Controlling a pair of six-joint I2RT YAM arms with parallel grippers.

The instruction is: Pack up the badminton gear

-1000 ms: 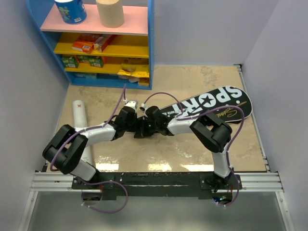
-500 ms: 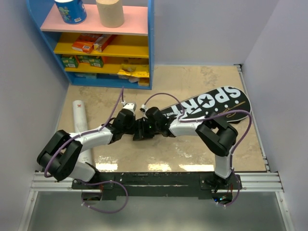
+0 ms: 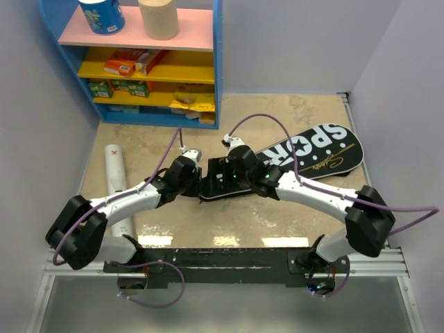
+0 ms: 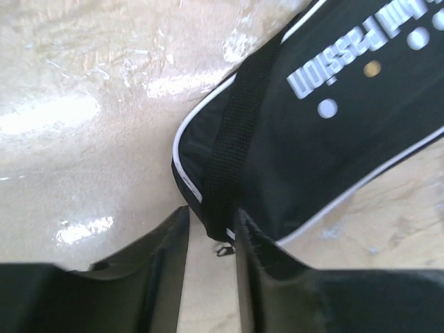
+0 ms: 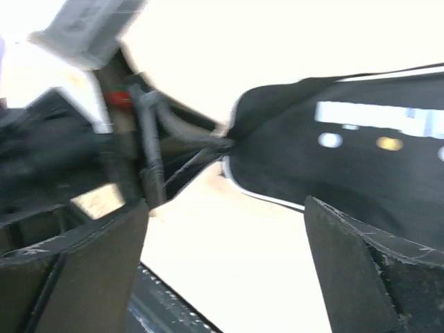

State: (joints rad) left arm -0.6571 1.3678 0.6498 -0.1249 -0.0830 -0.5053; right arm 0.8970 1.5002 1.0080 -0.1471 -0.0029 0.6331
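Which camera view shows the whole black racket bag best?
The top external view: nearly the whole racket bag shows, with its large white lettering. The left wrist view shows only its narrow end and a black strap, sharply. The right wrist view shows that end blurred.

Blue shelf unit [image 3: 216, 62] stands at the far left of the desk [image 3: 291, 118], against the back wall.
Top shelf, pink [image 3: 191, 28]: 2 paper rolls upright, side by side. 1 is blue-and-white printed [image 3: 103, 15], 1 is plain tan [image 3: 158, 17].
Middle shelf, yellow [image 3: 184, 66]: orange boxes [image 3: 119, 66] at the left.
Lower shelf: small green boxes [image 3: 100, 88] in a row at the left. A yellow item [image 3: 193, 103] lies at the right, possibly crumpled packaging; detail too small to confirm.
Desk surface is beige, marbled and glossy, with light glare near the front.
A metal rail [image 3: 374, 262] runs along the near edge.
Pale lilac walls enclose 3 sides.
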